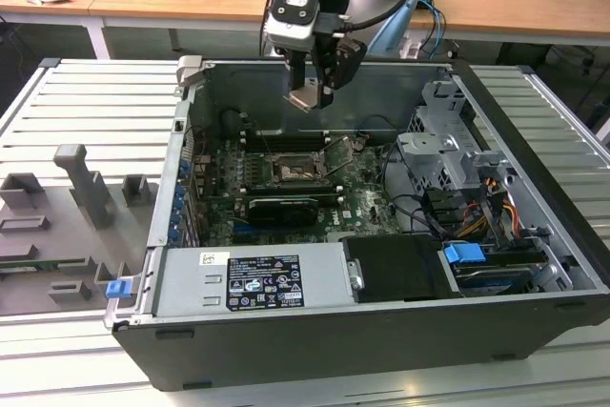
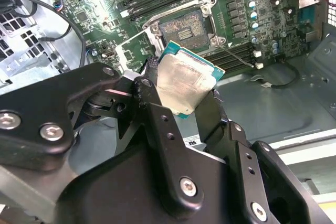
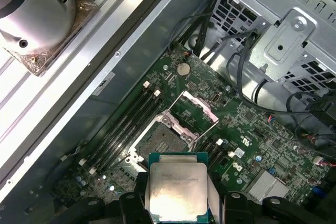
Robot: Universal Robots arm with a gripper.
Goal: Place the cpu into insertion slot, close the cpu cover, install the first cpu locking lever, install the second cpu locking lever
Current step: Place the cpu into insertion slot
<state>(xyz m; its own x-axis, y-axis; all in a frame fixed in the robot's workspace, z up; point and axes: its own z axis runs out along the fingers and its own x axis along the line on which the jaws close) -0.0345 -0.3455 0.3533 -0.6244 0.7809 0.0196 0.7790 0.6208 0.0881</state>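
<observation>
My gripper (image 1: 312, 94) is shut on the cpu (image 1: 307, 98) and holds it in the air above the open computer case. In both wrist views the cpu (image 2: 184, 80) (image 3: 176, 187) shows its pale metal top and green edge, pinched between black fingers (image 2: 157, 114). Below it lies the insertion slot (image 3: 160, 142) (image 2: 184, 27) (image 1: 291, 171), bare, with its dark grid showing. The cpu cover (image 3: 201, 104) stands swung open beside the slot. A thin locking lever (image 2: 236, 56) sticks out from the slot's corner.
Long black memory slots (image 3: 123, 121) run beside the socket. A metal drive cage (image 1: 443, 154) with cables stands at the exterior view's right, and the power supply (image 1: 253, 278) lies along the case front. Grey fixtures (image 1: 81, 188) sit on the ribbed table at the exterior view's left.
</observation>
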